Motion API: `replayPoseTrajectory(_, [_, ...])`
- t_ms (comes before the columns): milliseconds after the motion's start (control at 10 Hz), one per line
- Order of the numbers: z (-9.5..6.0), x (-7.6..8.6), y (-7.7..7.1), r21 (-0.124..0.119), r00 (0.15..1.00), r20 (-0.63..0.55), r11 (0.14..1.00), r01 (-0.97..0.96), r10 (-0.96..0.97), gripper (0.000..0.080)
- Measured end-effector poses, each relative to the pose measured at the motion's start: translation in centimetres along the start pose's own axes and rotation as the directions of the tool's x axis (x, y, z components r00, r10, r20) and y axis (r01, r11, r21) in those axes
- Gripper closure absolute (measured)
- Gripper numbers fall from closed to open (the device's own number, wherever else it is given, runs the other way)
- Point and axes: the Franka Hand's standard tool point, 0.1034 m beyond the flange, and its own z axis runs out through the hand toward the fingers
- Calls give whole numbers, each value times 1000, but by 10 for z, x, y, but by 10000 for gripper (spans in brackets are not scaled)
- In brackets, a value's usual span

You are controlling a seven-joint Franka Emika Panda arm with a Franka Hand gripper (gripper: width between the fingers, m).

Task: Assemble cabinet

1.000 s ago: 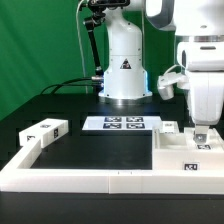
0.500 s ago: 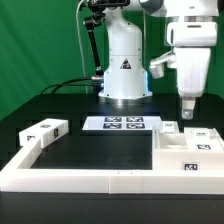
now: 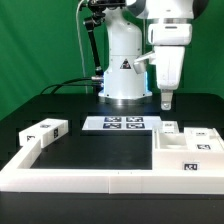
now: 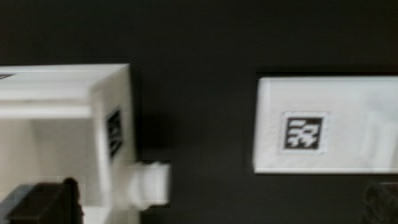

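Observation:
The cabinet parts are white pieces with small tags. A large box part point(image 3: 186, 152) and smaller pieces point(image 3: 204, 134) lie at the exterior view's right, and a bar point(image 3: 45, 130) lies at its left. My gripper point(image 3: 167, 103) hangs above the table, up and to the exterior view's left of the right-hand parts, holding nothing. In the wrist view my gripper point(image 4: 214, 205) is open, with one dark finger point(image 4: 45, 205) at each side. Below it are a white box part point(image 4: 63, 115) with a round knob point(image 4: 151, 182) and a flat panel point(image 4: 329, 130) with a tag.
The marker board point(image 3: 115, 124) lies at the table's middle back. A long low white border rail point(image 3: 80, 172) runs along the front. The robot's white base point(image 3: 124, 70) stands behind, and the black table point(image 3: 95, 148) lies between the parts.
My gripper has risen from just above the right-hand parts and moved toward the exterior view's left. The parts have not moved.

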Motion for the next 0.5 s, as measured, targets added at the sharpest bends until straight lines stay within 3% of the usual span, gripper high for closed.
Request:
replayPoseTrajectory(300, [-1, 1, 2, -2, 1000, -1, 1000, -10, 10, 2])
replayPoseTrajectory(500, [4, 5, -9, -5, 1000, -10, 1000, -18, 18, 2])
